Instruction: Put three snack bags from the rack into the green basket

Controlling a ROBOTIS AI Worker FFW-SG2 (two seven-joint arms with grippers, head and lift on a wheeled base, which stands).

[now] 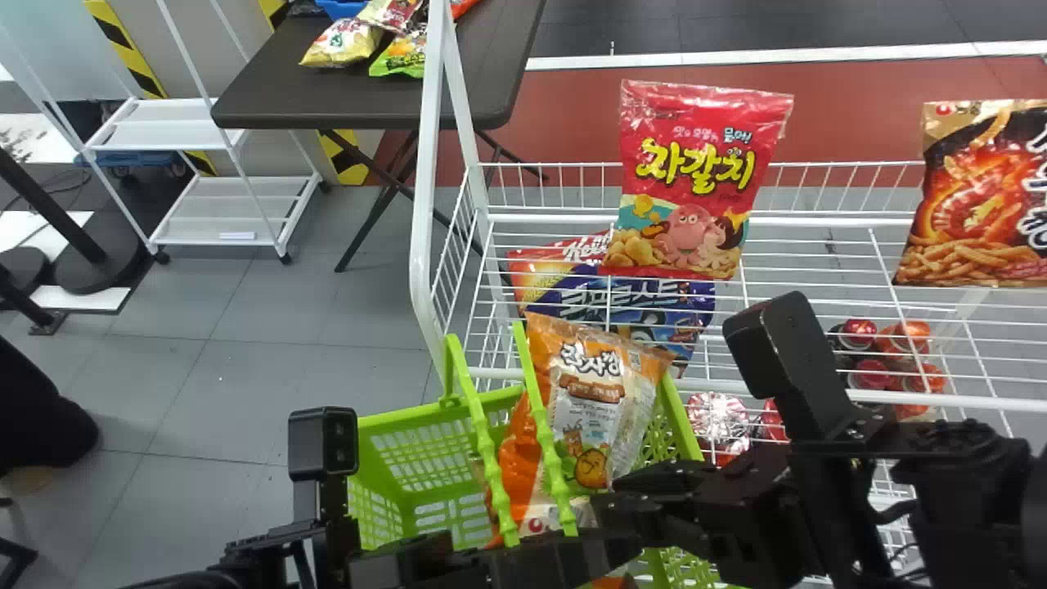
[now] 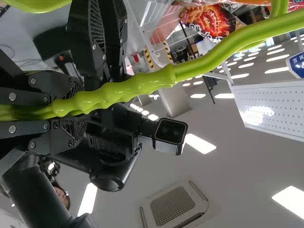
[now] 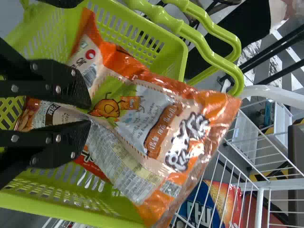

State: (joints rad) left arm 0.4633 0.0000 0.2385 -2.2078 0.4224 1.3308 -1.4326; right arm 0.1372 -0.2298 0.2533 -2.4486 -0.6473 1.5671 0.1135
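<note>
Our right gripper point(image 3: 90, 113) is pinching the bag point(image 3: 152, 123), our left gripper point(image 2: 78, 113) clenching the handle point(image 2: 142, 85); we're wanting the bag tipped toward eight o'clock, inside the basket point(image 1: 425, 451), before releasing.

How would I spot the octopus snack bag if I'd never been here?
Start at the white wire rack beyond the green basket. The red bag there partly covers a blue bag in the head view. A pink octopus below yellow lettering sets it apart.
</note>
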